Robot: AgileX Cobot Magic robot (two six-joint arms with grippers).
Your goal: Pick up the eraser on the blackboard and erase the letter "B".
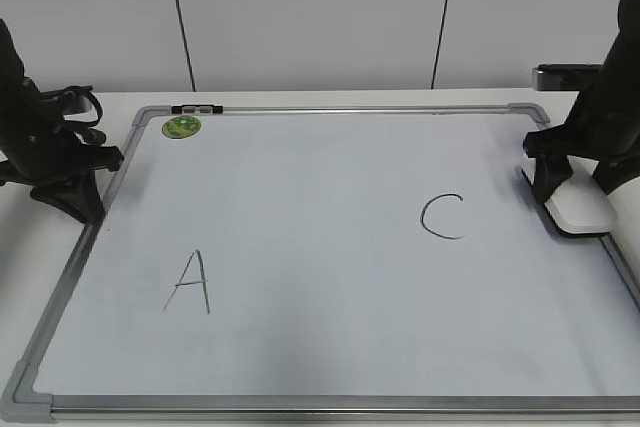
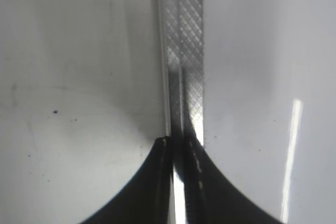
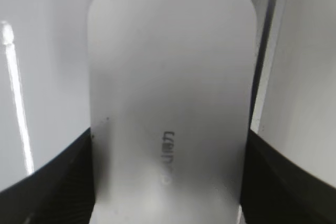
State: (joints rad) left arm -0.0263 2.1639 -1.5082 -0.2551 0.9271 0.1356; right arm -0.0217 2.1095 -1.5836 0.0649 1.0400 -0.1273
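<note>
The eraser [image 1: 583, 209] is seen lying at the right edge of the blackboard [image 1: 320, 197], just right of the letter "C" [image 1: 443, 216], with its dark underside against the board. It is pinched by the right gripper [image 3: 168, 182], whose dark fingers [image 3: 58, 177] are pressed against both long sides of the white block; small grey print is visible on its top in the right wrist view. No letter "B" can be made out on the board: only the "C" and, toward the near left, the letter "A" [image 1: 190, 282] are shown. A green round magnet [image 1: 182, 127] is stuck near the board's far left corner. The left gripper [image 2: 178, 182] is held over the board's left frame rail [image 2: 184, 51], its fingers pressed nearly together with only a thin slit between them.
</note>
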